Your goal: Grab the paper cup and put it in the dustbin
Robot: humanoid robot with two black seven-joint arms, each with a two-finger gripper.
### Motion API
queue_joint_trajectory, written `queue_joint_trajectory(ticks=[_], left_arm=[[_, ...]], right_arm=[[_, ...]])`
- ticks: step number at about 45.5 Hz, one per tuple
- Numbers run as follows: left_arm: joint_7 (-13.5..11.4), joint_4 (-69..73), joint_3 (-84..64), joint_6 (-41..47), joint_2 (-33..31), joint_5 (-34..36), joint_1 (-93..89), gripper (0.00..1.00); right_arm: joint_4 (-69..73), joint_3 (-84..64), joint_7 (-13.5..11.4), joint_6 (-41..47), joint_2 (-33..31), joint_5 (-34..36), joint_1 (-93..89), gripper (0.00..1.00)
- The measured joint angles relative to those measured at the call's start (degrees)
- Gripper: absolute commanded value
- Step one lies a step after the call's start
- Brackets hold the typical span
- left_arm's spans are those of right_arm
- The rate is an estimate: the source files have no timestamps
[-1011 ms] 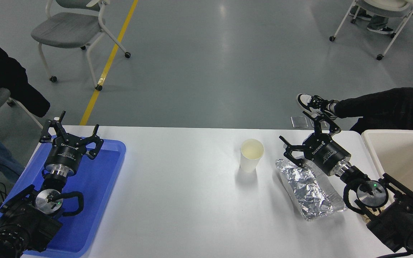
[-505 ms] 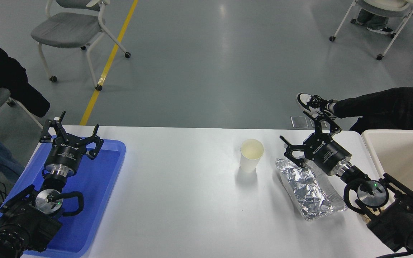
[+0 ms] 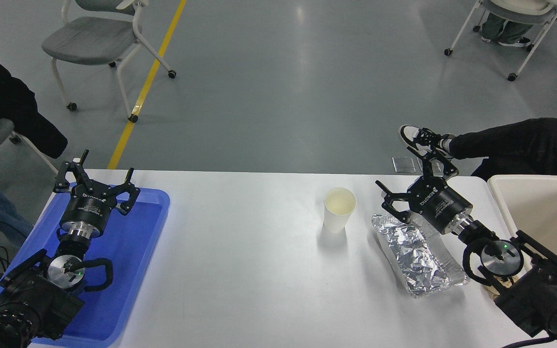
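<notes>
A small white paper cup [image 3: 339, 209] stands upright on the white table [image 3: 240, 261], right of the middle, with nothing in it. The cream dustbin [image 3: 544, 212] sits at the table's right edge, only part of it in view. My right gripper [image 3: 405, 178] is open, hovering above the table to the right of the cup and apart from it, over the far end of a crumpled foil bag [image 3: 416, 258]. My left gripper [image 3: 95, 175] is open and parked over the blue tray [image 3: 128, 261] at the lower left.
A person's leg and sneaker [image 3: 421, 138] reach in just behind the right gripper at the table's far edge. Another person sits at the far left [image 3: 3, 106]. Wheeled chairs [image 3: 99, 43] stand on the floor beyond.
The right gripper has crept slightly up. The cup, foil bag and left arm have not moved.
</notes>
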Motion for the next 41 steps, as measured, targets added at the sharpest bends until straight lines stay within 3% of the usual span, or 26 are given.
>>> queue_joint_trajectory(ticks=[18,30,41], left_arm=[[-0.1,0.0,0.0,0.0,0.0,0.0,0.0,1.0],[0.0,0.0,0.0,0.0,0.0,0.0,0.0,1.0],[0.0,0.0,0.0,0.0,0.0,0.0,-0.1,1.0]], right_arm=[[7.1,-15.3,-0.2,-1.7,-11.2,-0.9,8.1,1.0],[10.8,-40.7,-0.2,-2.2,-20.2,-1.7,24.0,1.0],[14.4,-66.5,-0.2,-2.3,-23.2,-4.4,42.1,1.0]])
